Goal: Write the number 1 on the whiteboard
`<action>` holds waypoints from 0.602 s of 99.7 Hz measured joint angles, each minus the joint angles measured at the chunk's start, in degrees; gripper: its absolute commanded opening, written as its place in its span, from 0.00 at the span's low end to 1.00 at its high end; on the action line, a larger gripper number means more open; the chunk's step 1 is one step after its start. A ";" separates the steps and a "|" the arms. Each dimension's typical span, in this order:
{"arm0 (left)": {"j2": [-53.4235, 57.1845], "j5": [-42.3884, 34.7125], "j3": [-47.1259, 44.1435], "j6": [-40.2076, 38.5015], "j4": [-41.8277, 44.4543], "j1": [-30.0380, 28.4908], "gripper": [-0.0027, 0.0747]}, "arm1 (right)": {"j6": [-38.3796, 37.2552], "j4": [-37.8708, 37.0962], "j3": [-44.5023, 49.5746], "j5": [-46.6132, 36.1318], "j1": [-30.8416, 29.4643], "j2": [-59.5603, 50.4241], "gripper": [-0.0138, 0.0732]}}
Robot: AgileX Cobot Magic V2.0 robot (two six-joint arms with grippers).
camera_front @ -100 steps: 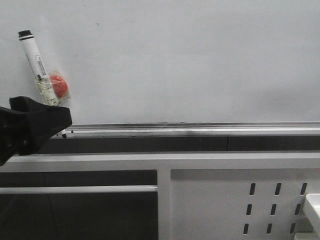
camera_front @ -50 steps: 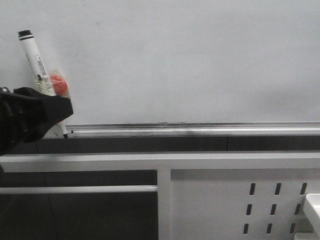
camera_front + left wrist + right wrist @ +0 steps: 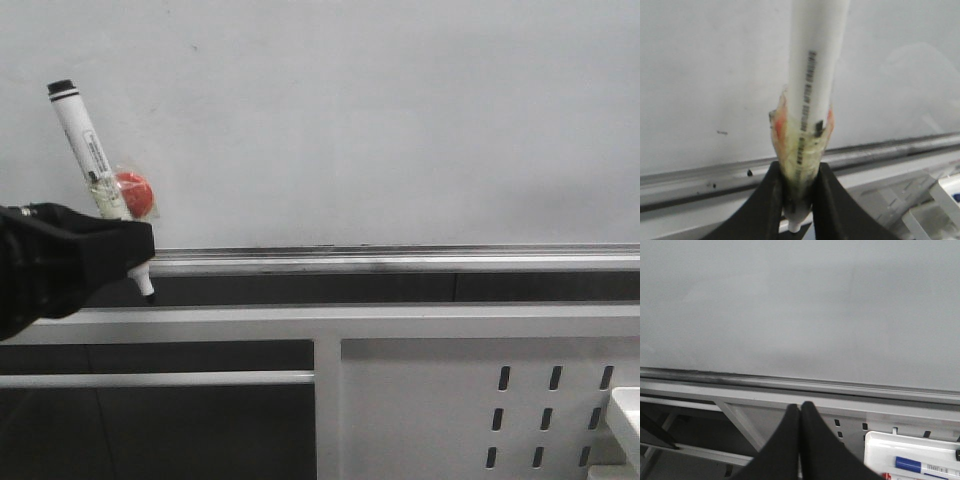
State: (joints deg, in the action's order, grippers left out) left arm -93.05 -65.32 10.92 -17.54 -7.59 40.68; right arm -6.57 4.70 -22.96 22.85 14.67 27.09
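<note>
One left gripper (image 3: 120, 262) hides the marker's (image 3: 92, 155) lower barrel.

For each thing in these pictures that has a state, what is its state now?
left end effector: shut on the marker
marker: held tilted, uncapped tip down in front of the ledge, not on the whiteboard
right end effector: shut, holding nothing
whiteboard: no number 1 stroke visible yet
blue marker: capped, lying in the white tray
</note>
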 measured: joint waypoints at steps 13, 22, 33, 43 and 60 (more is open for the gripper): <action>0.00 0.24 -1.28 1.42 4.23 0.00 0.01 | 4.06 0.00 -1.84 3.61 3.71 0.25 0.08; 0.00 0.24 -1.37 1.78 9.25 0.00 0.01 | 6.57 0.00 -3.71 5.38 7.86 1.24 0.08; 0.00 0.24 -0.40 2.06 16.74 0.00 0.01 | 10.56 0.00 -6.81 6.69 13.30 3.69 0.08; 1.11 2.38 1.96 2.19 22.74 0.00 0.01 | 14.08 0.00 -9.78 8.70 18.07 6.97 0.08; 7.42 21.31 9.69 2.19 36.69 0.00 0.01 | 15.39 -0.11 -14.48 10.46 22.63 13.51 0.08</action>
State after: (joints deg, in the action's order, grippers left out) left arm -85.63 -44.01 20.61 -15.35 29.11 40.68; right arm 8.82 4.59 -37.44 33.32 37.31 40.60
